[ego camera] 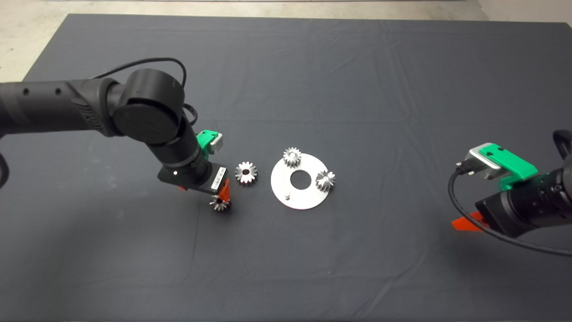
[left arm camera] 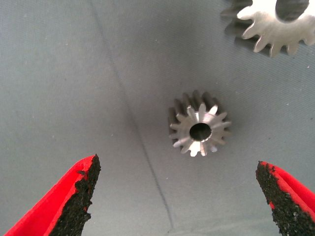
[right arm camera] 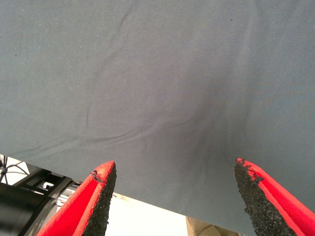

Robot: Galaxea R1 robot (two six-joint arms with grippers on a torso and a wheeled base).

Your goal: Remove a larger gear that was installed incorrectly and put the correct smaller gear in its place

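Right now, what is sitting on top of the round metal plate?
Two small gears, one at its far edge, one at its right edge, plus a bare peg near the front. The plate hides whatever lies under it and the pegs beneath those gears.

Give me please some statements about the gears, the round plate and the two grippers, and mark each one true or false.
1. Two gears sit on the round plate. True.
2. The left gripper is shut on the smaller gear. False: its fingers are open, and the gear lies on the mat between them, untouched.
3. The larger gear lies on the mat, off the plate. True.
4. The third peg on the plate carries a gear. False: it is bare.
5. The right gripper is over the plate. False: it waits near the mat's right edge, open, with only mat below it.
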